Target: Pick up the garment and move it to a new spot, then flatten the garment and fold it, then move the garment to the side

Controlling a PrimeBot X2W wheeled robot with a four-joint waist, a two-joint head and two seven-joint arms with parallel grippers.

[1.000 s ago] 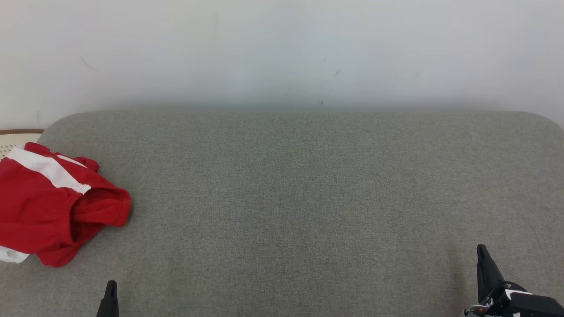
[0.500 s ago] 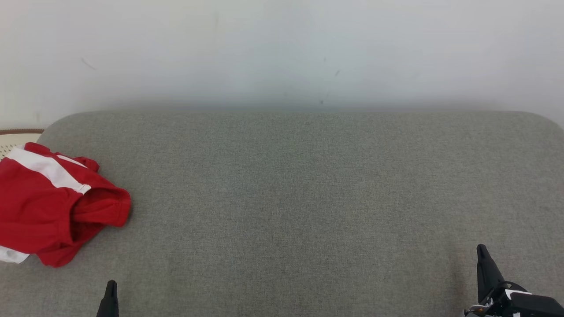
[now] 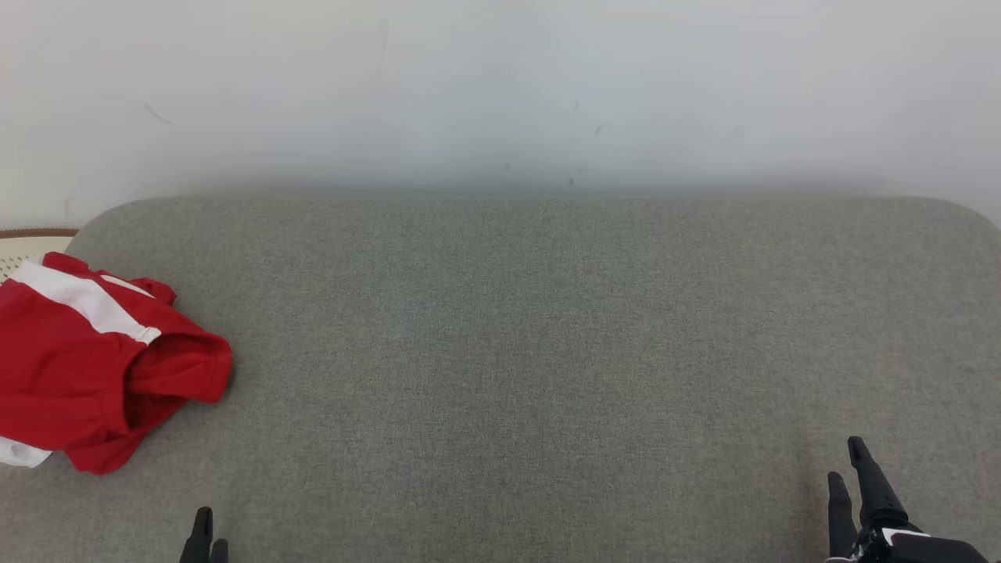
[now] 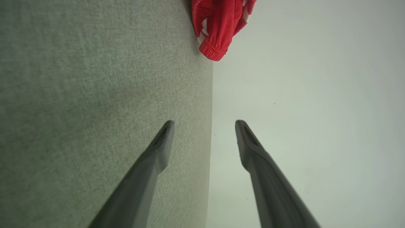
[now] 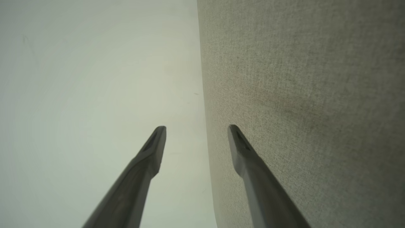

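We see a broad grey fabric cushion (image 3: 500,352) with rounded far corners, set against a plain pale wall (image 3: 500,86). A red garment (image 3: 94,367) with a white stripe lies crumpled in a loose heap at the cushion's left end, and part of it is cut off by the picture's border. One gathered, elasticated opening of the garment faces the cushion's middle. A small patch of white cloth shows at the side nearest the cushion's front edge. Just off the cushion's far left corner sits a cream-coloured thing with a brown rim (image 3: 27,242); we cannot tell what it is.

The left gripper (image 3: 212,528) shows at the cushion's front edge, toward its left end, with little more than its two dark fingertips visible. It is near the garment but not touching it. In the left wrist view its two long fingers are spread well apart with nothing between them. One finger lies over the grey fabric and the other over the pale wall. The garment sits far beyond the tips, on the line where cushion meets wall.

The right gripper (image 3: 844,461) shows at the cushion's front edge, toward its right end, well apart from the garment. In the right wrist view its fingers also stand wide apart and hold nothing, one over the cushion and one over the wall.
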